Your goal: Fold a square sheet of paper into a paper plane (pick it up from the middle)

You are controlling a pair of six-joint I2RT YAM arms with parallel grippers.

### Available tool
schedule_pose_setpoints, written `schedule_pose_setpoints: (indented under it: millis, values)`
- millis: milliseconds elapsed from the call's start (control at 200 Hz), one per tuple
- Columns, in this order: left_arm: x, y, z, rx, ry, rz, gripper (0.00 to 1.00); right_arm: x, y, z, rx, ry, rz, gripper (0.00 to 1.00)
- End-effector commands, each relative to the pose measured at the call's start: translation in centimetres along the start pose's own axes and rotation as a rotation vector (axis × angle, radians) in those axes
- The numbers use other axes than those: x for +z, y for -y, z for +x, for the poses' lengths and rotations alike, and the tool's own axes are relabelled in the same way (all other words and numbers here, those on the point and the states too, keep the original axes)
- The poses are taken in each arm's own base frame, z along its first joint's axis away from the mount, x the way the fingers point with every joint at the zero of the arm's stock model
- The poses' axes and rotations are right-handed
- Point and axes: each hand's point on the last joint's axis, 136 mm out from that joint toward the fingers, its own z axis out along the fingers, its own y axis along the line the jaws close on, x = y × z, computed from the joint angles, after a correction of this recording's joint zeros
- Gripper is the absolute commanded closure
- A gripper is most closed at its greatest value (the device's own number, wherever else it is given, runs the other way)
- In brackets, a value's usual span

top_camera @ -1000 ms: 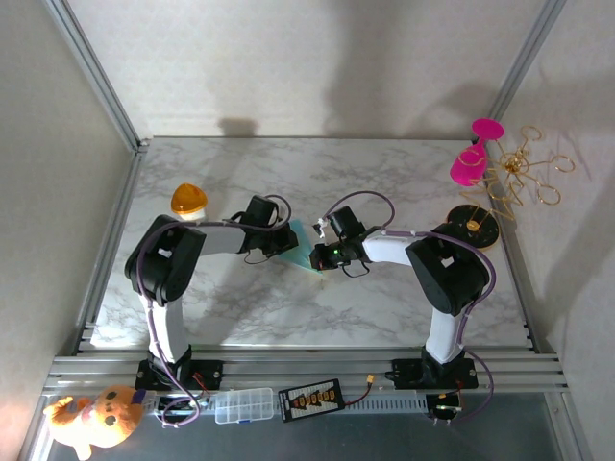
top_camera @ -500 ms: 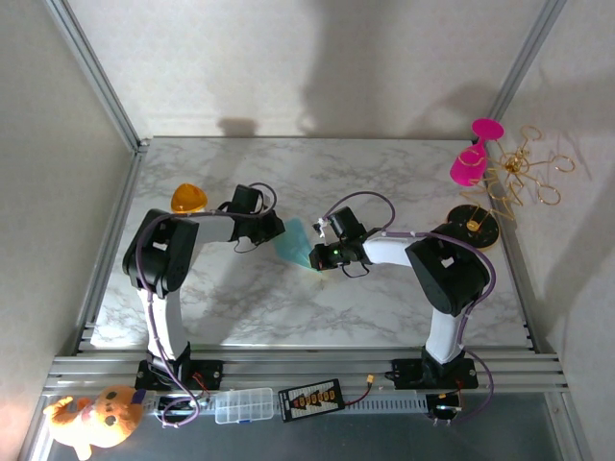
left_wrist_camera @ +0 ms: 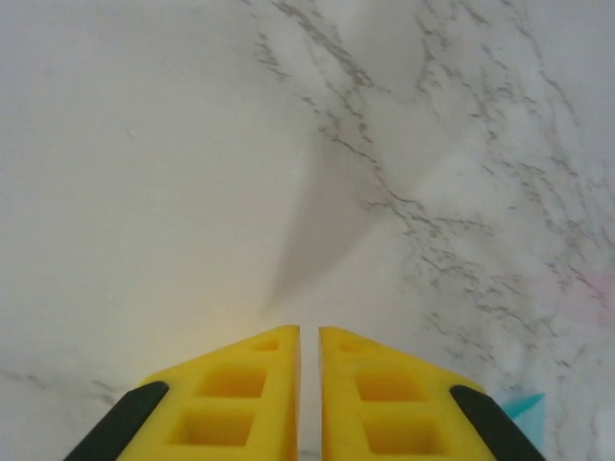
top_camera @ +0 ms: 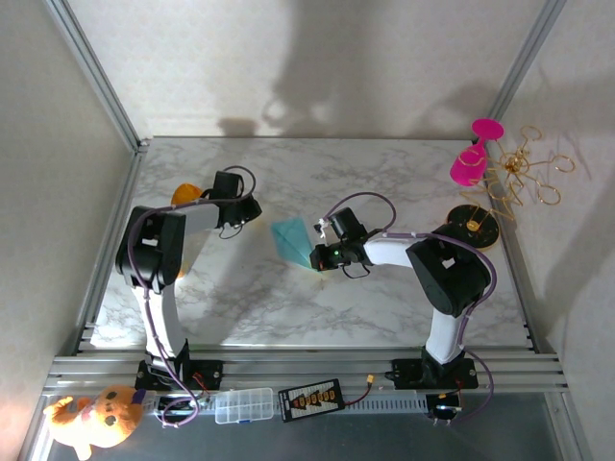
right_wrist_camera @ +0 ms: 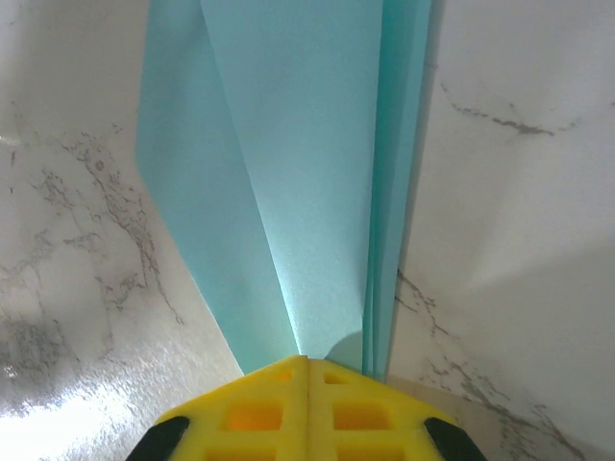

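The teal-blue sheet of paper lies folded into a pointed kite shape on the marble table, mid-table. In the right wrist view the paper shows long folds running to a point at my fingertips. My right gripper is shut on that pointed near end. My left gripper hovers over bare marble to the left of the paper, well apart from it. Its jaws are nearly together with a thin slit and nothing between them. A small teal corner of the paper shows at the lower right of the left wrist view.
An orange dome sits behind the left arm at the left of the table. A pink stand, a gold wire ornament and a black disc stand at the right edge. A plush toy and a plastic box lie below the front rail.
My left gripper has let go of the paper and drawn back to the left and away, towards the orange dome. The paper now lies flatter and more exposed. The right gripper has not moved.
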Motion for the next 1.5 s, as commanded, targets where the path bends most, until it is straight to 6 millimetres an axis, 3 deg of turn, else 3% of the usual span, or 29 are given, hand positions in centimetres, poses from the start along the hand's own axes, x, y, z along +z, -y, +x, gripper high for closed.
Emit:
schedule_pose_setpoints:
  millis: [0, 175, 406, 561, 766, 986, 1157, 1497]
  values:
    - [-3.5, 4.8, 0.0, 0.001, 0.033, 0.140, 0.86, 0.3, 5.4, 8.9, 0.150, -0.275, 0.206, 0.96]
    - [-4.0, 6.9, 4.5, -0.024, -0.019, 0.212, 0.86, 0.6, 3.8, 7.2, 0.174, -0.229, 0.133, 0.95]
    - [-1.0, 7.3, 9.6, -0.009, -0.121, 0.182, 0.88, 0.4, 0.9, 4.1, 0.164, -0.166, 0.015, 0.91]
    - [0.6, 6.5, 10.4, -0.011, -0.139, 0.138, 0.90, -0.3, -0.6, 1.9, 0.142, -0.113, -0.036, 0.90]
    - [1.7, 4.2, 11.5, 0.000, -0.161, 0.043, 0.91, -2.1, -3.1, -2.7, 0.095, 0.032, -0.106, 0.89]
    - [2.0, 2.7, 12.3, 0.006, -0.180, -0.028, 0.92, -1.1, -2.1, -5.5, 0.114, 0.088, -0.035, 0.92]
    - [2.2, 2.0, 12.8, 0.013, -0.191, -0.079, 0.92, 0.3, -2.9, -5.8, 0.078, 0.058, -0.049, 0.94]
    - [2.6, -0.3, 13.6, 0.029, -0.196, -0.234, 0.93, 2.4, -1.6, -3.2, 0.074, -0.044, -0.008, 0.97]
